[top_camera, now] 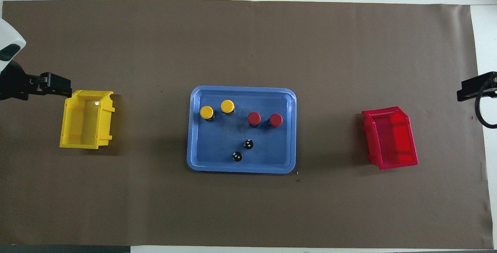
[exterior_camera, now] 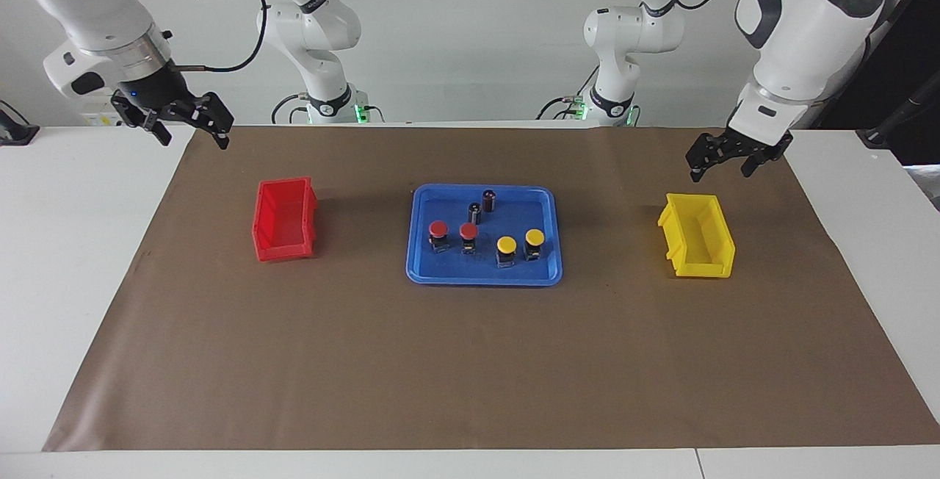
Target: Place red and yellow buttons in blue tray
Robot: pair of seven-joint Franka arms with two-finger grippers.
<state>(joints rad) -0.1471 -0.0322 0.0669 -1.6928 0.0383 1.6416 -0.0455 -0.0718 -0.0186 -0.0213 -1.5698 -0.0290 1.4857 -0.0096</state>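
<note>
The blue tray [exterior_camera: 481,270] [top_camera: 211,156] lies at the middle of the brown mat. In it stand two red buttons [exterior_camera: 438,229] [exterior_camera: 468,232] and two yellow buttons [exterior_camera: 506,245] [exterior_camera: 534,237], upright in a row; from overhead the reds [top_camera: 254,118] [top_camera: 275,120] and yellows [top_camera: 206,112] [top_camera: 227,106] show too. My left gripper [exterior_camera: 721,170] [top_camera: 58,84] is open and empty, raised beside the yellow bin. My right gripper [exterior_camera: 192,139] [top_camera: 470,90] is open and empty, raised over the mat's edge at the right arm's end.
Two dark capless cylinders [exterior_camera: 489,200] [exterior_camera: 475,212] stand in the tray, nearer to the robots than the buttons. A small red bin [exterior_camera: 285,218] [top_camera: 390,138] sits toward the right arm's end, a small yellow bin [exterior_camera: 698,235] [top_camera: 86,119] toward the left arm's end.
</note>
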